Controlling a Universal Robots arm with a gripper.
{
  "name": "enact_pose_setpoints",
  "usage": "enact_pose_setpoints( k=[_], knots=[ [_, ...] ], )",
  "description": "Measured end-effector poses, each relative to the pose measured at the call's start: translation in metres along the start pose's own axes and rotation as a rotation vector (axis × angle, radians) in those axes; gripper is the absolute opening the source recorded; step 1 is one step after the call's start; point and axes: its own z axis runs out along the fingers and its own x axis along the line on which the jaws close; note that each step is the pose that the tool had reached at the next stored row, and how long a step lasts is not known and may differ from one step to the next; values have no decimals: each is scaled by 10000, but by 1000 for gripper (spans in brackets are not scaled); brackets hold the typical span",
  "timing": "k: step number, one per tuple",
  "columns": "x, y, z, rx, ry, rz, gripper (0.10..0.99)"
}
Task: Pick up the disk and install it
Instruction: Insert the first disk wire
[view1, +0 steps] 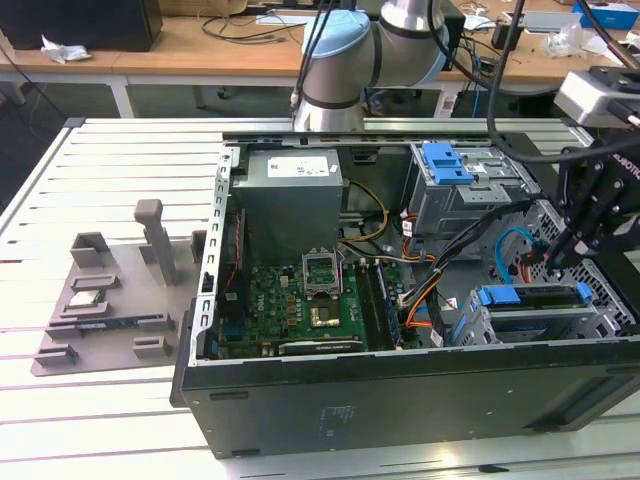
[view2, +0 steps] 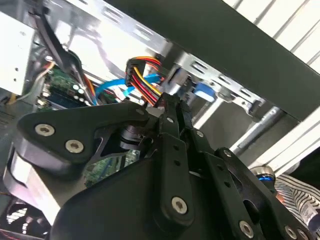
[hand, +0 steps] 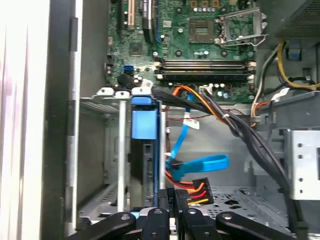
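Observation:
The disk (view1: 530, 298), edged by its blue carrier, sits slotted in the lower drive cage at the front of the open computer case (view1: 400, 400). The first wrist view shows the disk (hand: 145, 150) edge-on inside the metal cage, its blue carrier tab facing the motherboard. My gripper (view1: 549, 262) hangs just behind that cage, on the exterior view's right. Its fingers (view2: 172, 117) are pressed together with nothing seen between them. In the first wrist view the gripper (hand: 170, 202) is right beside a black power plug (hand: 192, 192) with red, orange and yellow wires.
A blue flat cable (hand: 200, 165) loops beside the plug. Black cable bundles (hand: 240, 130) cross toward the motherboard (view1: 300, 300). A second cage with a blue bracket (view1: 447, 163) sits farther back. A grey fixture (view1: 110, 290) with small parts lies outside the case on the exterior view's left.

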Motion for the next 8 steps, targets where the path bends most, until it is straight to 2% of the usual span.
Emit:
enact_pose_setpoints(
  k=[2,4,8],
  knots=[
    [50,-1,19,1,3,0,169],
    [75,-1,72,0,1,1,169],
    [124,10,112,1,3,0,169]
  ],
)
